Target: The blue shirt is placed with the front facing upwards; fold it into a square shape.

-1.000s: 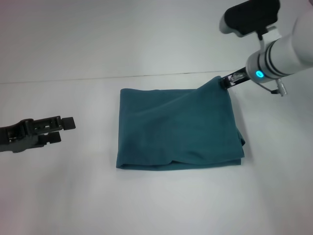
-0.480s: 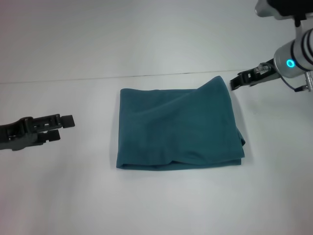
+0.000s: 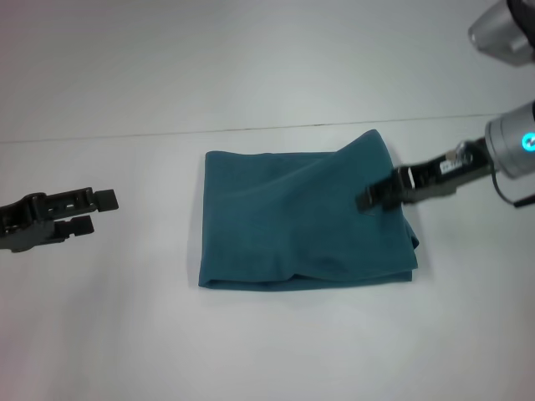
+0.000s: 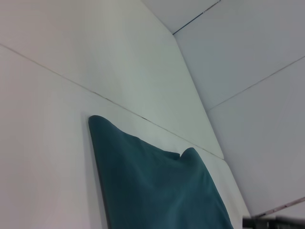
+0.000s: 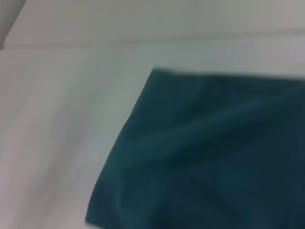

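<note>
A: What's around the shirt?
B: Only white tabletop; the shirt lies folded mid-frame.

A: The end effectors?
B: Left end effector, at the left edge, is wide open and empty. Right end effector sits over the shirt's right side; its opening can't be made out.

You see the folded shirt lying on the white surface, filling the lower middle of the frame, one far corner humped up.
</note>
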Robot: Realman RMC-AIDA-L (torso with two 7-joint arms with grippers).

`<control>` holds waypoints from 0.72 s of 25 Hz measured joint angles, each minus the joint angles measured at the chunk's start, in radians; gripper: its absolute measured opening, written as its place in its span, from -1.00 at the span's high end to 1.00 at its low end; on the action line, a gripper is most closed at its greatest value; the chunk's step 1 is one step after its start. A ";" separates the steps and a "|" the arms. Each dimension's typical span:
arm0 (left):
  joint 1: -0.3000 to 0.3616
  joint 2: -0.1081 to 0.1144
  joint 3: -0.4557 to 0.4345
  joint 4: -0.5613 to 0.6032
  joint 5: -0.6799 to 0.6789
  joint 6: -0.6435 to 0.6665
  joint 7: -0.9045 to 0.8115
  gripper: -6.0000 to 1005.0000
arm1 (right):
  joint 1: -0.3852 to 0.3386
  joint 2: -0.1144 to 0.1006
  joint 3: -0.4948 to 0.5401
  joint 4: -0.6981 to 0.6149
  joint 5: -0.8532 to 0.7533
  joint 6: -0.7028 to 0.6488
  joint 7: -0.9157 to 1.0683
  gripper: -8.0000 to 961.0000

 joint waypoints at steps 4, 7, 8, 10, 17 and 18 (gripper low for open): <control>-0.003 -0.001 0.000 0.000 0.000 -0.001 0.000 -0.76 | -0.001 0.004 -0.003 0.031 -0.005 -0.035 0.001 -0.17; -0.004 -0.003 0.001 0.000 0.000 -0.001 0.000 -0.76 | -0.002 0.001 -0.001 0.074 -0.006 -0.018 0.001 -0.17; -0.004 -0.003 0.001 0.000 0.000 -0.001 0.000 -0.76 | -0.002 -0.001 -0.002 0.094 -0.005 -0.006 0.000 -0.17; -0.004 -0.004 0.001 -0.002 0.000 -0.001 0.002 -0.76 | -0.002 -0.004 -0.005 0.129 -0.009 0.017 -0.002 -0.17; -0.002 -0.004 0.001 -0.003 0.000 -0.001 0.005 -0.76 | -0.005 -0.009 0.000 0.141 -0.108 0.060 0.042 -0.17; -0.002 -0.004 0.000 -0.003 0.000 -0.001 0.006 -0.76 | -0.005 -0.012 0.005 0.133 -0.122 0.062 0.054 -0.16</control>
